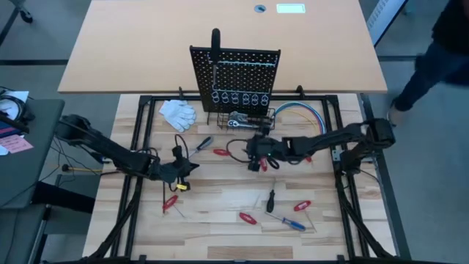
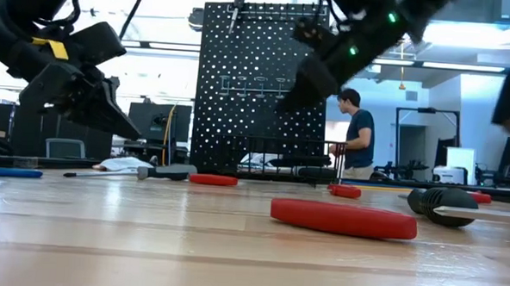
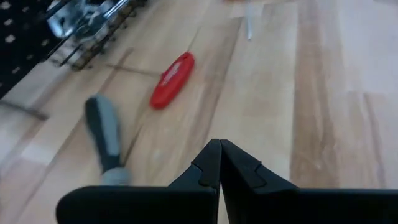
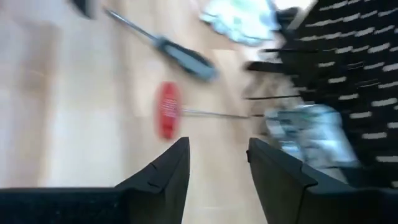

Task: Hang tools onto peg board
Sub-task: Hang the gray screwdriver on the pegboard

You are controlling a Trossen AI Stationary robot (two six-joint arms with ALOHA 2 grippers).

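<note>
From above, the peg board (image 1: 236,77) stands upright at twelve o'clock on the table (image 1: 220,213), its rings and basket (image 1: 249,117) facing the arms, so anything hung must be carried up and away from the robot. One black tool (image 1: 215,38) already sticks up from the board's top edge. The other tools lie scattered flat: a red driver (image 1: 220,152) just before the basket, a grey driver (image 1: 203,144) at its ten o'clock, more red ones (image 1: 248,218), a black one (image 1: 270,198) and a blue one (image 1: 293,224) toward six o'clock. The left gripper (image 1: 183,168) hangs at nine o'clock of centre; the right gripper (image 1: 253,154) sits near the middle, just before the basket, likely placed to reach the nearest red driver. White gloves (image 1: 178,113) lie at the board's eight o'clock.

In the low view both arms hang clear of the wood, holding nothing visible; a red driver (image 2: 344,218) lies close in front, and a person (image 2: 356,134) stands in the room behind.

The left wrist view shows its fingers (image 3: 205,171) pressed tight together with nothing between them, pointed over the grey driver (image 3: 104,134) and the red driver (image 3: 173,79).

The right wrist view shows its fingers (image 4: 168,174) parted with an empty gap, aimed toward the red driver (image 4: 168,109), which suggests a pick is being lined up. The basket's chrome tool (image 4: 305,127) is blurred.
</note>
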